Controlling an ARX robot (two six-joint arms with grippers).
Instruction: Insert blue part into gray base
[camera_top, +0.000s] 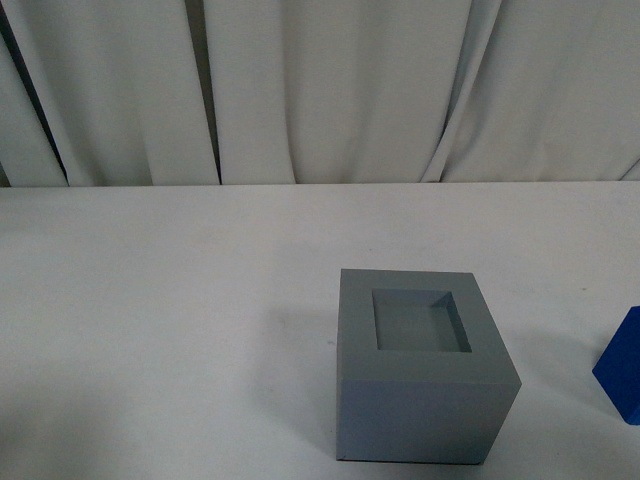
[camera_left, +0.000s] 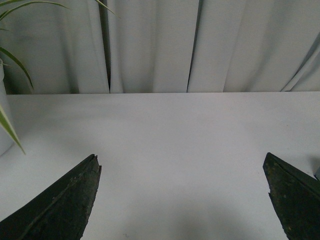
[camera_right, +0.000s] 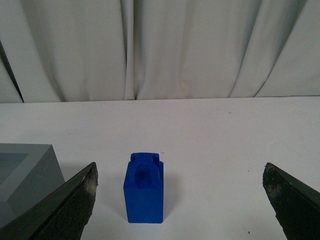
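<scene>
The gray base (camera_top: 425, 375) stands on the white table, its square recess facing up and empty. Its corner also shows at the edge of the right wrist view as the gray base (camera_right: 22, 172). The blue part (camera_right: 144, 189) stands upright on the table beside the base, apart from it, loop handle on top. In the front view only a corner of the blue part (camera_top: 622, 370) shows at the right edge. My right gripper (camera_right: 180, 172) is open, and the blue part lies ahead of it, nearer one finger. My left gripper (camera_left: 182, 162) is open over bare table. Neither arm appears in the front view.
White curtains (camera_top: 320, 90) hang behind the table's far edge (camera_top: 320, 184). Green plant leaves (camera_left: 12, 65) and a white pot edge (camera_left: 4, 120) sit at the side of the left wrist view.
</scene>
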